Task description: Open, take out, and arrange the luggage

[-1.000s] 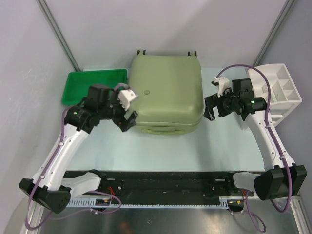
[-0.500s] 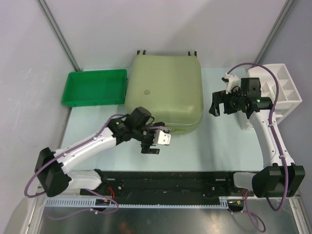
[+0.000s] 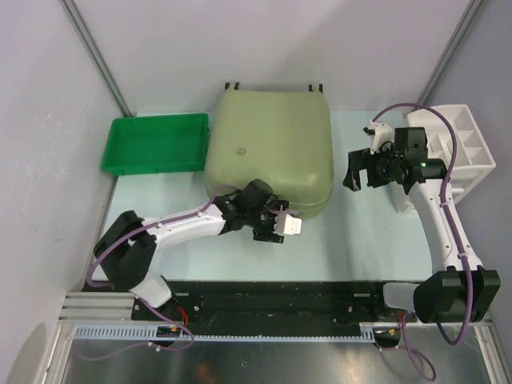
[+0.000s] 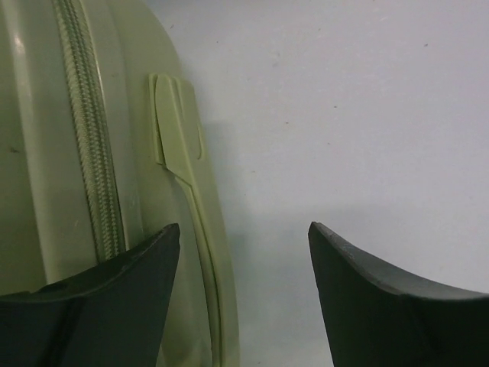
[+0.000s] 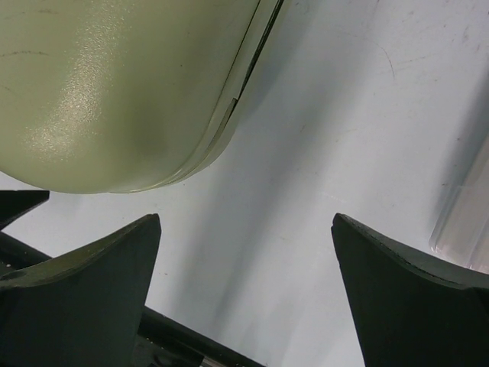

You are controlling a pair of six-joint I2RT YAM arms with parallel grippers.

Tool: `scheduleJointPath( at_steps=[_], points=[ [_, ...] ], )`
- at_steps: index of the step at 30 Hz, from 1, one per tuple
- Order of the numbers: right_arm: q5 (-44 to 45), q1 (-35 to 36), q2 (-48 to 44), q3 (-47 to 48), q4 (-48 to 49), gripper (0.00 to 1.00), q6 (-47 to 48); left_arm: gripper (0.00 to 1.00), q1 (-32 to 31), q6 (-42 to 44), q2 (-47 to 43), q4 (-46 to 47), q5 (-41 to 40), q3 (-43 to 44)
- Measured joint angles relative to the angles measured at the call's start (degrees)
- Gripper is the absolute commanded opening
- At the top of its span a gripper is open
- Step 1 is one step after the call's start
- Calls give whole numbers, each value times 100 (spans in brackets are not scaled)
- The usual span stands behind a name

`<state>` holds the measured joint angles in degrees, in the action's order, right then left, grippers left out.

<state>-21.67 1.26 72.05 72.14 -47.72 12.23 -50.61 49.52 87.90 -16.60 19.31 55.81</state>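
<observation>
The luggage (image 3: 272, 144) is a pale olive hard-shell suitcase lying closed and flat at the back middle of the table. My left gripper (image 3: 270, 231) sits low at its front edge, right of centre. In the left wrist view the zipper (image 4: 88, 145) and a moulded handle strip (image 4: 177, 130) run down the suitcase side. My left gripper (image 4: 243, 229) is open there, one finger (image 4: 114, 298) over the shell and the other over the table. My right gripper (image 3: 358, 170) hangs open just right of the suitcase, whose rounded corner (image 5: 114, 84) shows beyond the empty jaws (image 5: 246, 222).
A flat green tray (image 3: 156, 144) lies left of the suitcase. A white compartmented organizer (image 3: 460, 152) stands tilted at the right edge, close behind my right arm; its rim (image 5: 467, 222) shows in the right wrist view. The black base rail (image 3: 264, 300) runs along the near edge.
My left arm has swung from the suitcase's left side round to its front edge, and its jaws have narrowed somewhat. My right gripper shifted slightly right, then held still.
</observation>
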Motion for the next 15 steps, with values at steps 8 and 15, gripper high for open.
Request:
scheduleJointPath(
  at_steps=[8, 15],
  points=[
    [87, 0, 11, 0, 0, 100, 17, 51, -118, -140, 584, 514, -498, 0],
    [166, -37, 66, -9, 70, 100, 232, 10, -278, 197, 560, 1091, -909, -299]
  ],
)
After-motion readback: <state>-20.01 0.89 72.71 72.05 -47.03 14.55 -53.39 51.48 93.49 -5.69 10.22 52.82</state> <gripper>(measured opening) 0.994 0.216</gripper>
